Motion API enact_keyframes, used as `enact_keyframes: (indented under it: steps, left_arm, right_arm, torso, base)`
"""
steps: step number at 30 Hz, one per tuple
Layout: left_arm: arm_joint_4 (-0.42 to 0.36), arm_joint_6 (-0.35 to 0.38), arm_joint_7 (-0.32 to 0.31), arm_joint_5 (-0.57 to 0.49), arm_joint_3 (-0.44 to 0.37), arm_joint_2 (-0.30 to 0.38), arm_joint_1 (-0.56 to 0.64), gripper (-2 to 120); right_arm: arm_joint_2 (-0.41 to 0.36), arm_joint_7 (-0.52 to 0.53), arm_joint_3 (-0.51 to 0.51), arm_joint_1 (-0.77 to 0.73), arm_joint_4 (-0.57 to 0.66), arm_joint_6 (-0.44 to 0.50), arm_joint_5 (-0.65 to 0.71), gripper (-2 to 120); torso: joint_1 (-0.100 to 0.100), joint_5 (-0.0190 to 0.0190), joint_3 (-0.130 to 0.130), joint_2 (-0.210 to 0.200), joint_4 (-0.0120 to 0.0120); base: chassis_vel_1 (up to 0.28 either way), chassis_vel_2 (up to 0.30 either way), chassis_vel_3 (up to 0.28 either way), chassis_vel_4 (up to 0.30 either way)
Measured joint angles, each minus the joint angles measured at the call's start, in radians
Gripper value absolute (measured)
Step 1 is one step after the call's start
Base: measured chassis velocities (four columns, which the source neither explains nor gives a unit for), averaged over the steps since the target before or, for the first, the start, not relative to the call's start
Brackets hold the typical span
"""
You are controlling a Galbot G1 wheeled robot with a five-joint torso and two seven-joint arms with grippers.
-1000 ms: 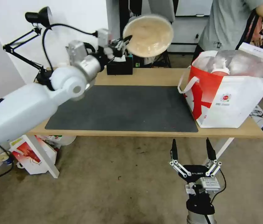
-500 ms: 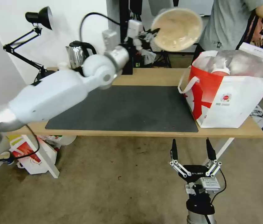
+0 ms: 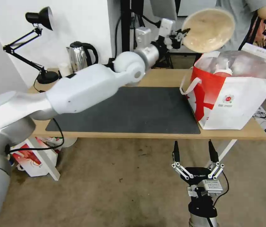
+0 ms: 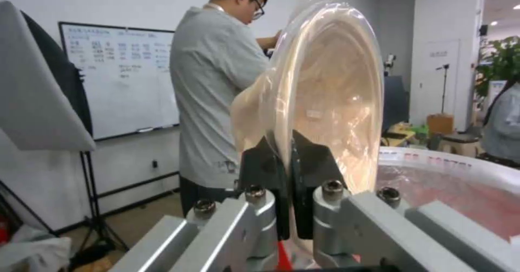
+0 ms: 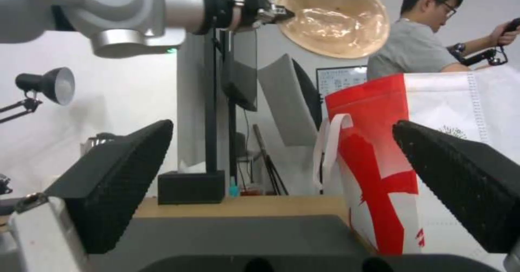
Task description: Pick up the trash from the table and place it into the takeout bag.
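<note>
My left gripper point(image 3: 183, 32) is shut on the rim of the shallow beige bowl point(image 3: 209, 29), held tilted on edge in the air just above the left side of the takeout bag point(image 3: 233, 97). The left wrist view has the fingers point(image 4: 311, 170) pinching the bowl's rim point(image 4: 325, 101), with the bag's open mouth point(image 4: 449, 174) beyond. Inside the bag stands the red lidded straw cup point(image 3: 222, 71). The bag stands on the right end of the table point(image 3: 151, 77). My right gripper point(image 3: 195, 152) is open in front of the table, empty; its fingers point(image 5: 113, 174) frame the bag point(image 5: 379, 150) and the bowl point(image 5: 333, 18).
A black desk lamp point(image 3: 36, 41), a steel kettle point(image 3: 80, 56) and a small white cup point(image 3: 64, 68) stand at the table's back left. A black tissue box point(image 5: 191, 186) sits at the back edge. A smaller red-and-white bag point(image 3: 33, 157) lies on the floor at left. A person point(image 3: 233, 19) stands behind the bag.
My left arm has swung to the right with the beige bowl, from above the table's back middle to just over the takeout bag. The right gripper has stayed still.
</note>
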Motion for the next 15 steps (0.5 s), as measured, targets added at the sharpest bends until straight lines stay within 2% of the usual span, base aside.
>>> enact_keyframes:
  steps: [4, 11, 15]
  left_arm:
    - [0.024, -0.003, 0.003, -0.006, 0.003, -0.026, 0.001, 1]
    - [0.106, -0.019, 0.019, -0.023, 0.019, -0.123, -0.012, 1]
    - [0.135, -0.026, 0.026, -0.024, 0.030, -0.155, -0.019, 1]
  right_arm:
    - [0.000, 0.000, 0.000, 0.000, 0.000, 0.000, 0.000, 100]
    - [0.000, 0.000, 0.000, 0.000, 0.000, 0.000, 0.000, 100]
    - [0.000, 0.000, 0.000, 0.000, 0.000, 0.000, 0.000, 100]
  torso:
    - [0.000, -0.0001, 0.000, 0.000, 0.0003]
    - [0.000, 0.0001, 0.000, 0.000, -0.0001]
    - [0.000, 0.0000, 0.000, 0.000, 0.0000]
  base:
    - [0.000, 0.000, 0.000, 0.000]
    - [0.000, 0.000, 0.000, 0.000]
    - [0.000, 0.000, 0.000, 0.000]
